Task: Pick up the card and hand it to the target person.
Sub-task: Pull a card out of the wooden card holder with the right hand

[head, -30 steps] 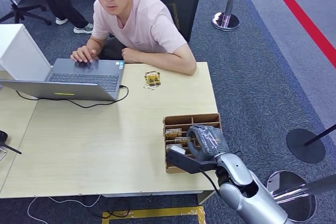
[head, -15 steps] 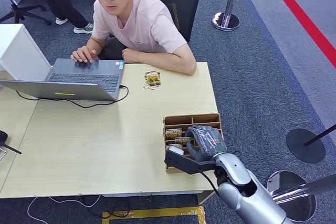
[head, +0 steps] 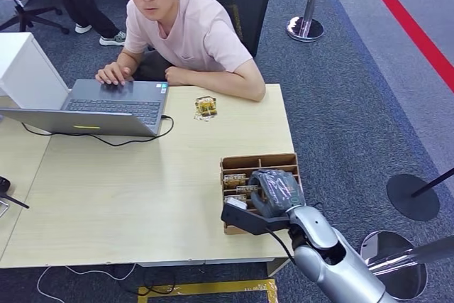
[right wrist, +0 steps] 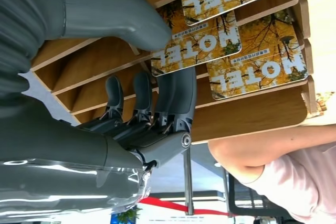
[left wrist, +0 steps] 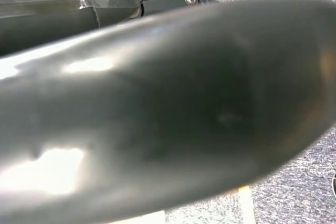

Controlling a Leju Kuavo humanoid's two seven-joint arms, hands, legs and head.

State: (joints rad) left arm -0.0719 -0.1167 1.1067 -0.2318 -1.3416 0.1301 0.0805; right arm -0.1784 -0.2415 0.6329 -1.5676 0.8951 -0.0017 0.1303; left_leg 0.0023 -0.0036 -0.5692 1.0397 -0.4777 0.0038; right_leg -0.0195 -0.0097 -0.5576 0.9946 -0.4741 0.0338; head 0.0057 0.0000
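Between grey fingers (right wrist: 174, 95), glossy rectangular card (right wrist: 196, 43).

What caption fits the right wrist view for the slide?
Right hand pinches a yellow HOTEL card between thumb and fingers in the slotted cardboard holder.

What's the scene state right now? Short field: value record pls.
right hand: in the card box, thumb and a finger pinching a card
other cards: two more in the box's slots
person: seated at the far side, one hand on a laptop
handover: not yet done
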